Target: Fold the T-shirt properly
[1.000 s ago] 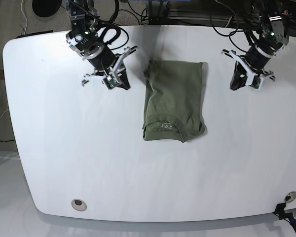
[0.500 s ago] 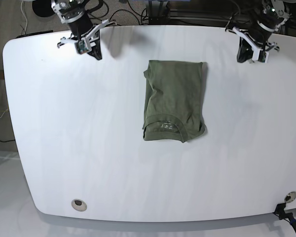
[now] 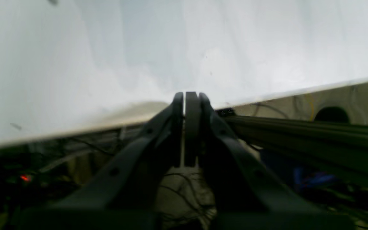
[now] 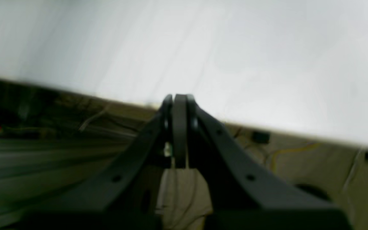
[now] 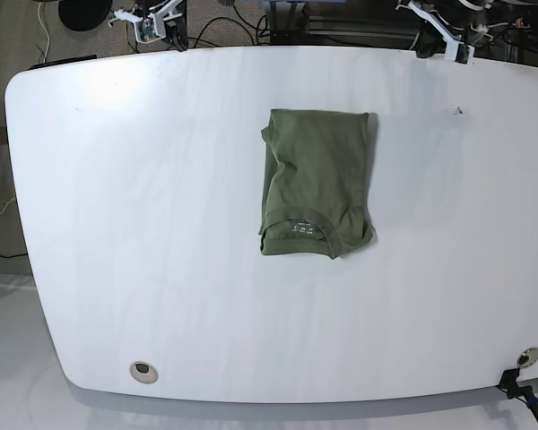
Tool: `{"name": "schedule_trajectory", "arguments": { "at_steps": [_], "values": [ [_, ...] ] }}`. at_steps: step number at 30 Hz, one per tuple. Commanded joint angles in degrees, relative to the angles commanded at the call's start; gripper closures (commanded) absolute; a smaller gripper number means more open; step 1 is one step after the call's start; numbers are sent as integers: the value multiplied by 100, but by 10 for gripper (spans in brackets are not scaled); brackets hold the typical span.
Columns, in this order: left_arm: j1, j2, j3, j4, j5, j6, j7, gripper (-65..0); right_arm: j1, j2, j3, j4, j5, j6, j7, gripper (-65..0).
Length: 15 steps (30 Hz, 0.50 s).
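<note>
Olive-green, the folded T-shirt (image 5: 318,175) lies on the white bench (image 5: 152,242); left claw (image 3: 188,95) and right claw (image 4: 180,97) have their fingers together.

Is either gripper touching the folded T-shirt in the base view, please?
No, the T-shirt lies mid-table, with both grippers well away at the table's far edge.
</note>
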Motion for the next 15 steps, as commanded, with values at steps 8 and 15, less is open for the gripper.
{"name": "schedule_trajectory", "arguments": {
  "at_steps": [8,15],
  "values": [
    [545,123,26,0,-9,0,0,0,-484,0,9,-9,105,0,0,0],
    [607,97,273,-387,35,0,0,0,-598,0,-18,-554,88,-18,-35,0]
  ]
}}
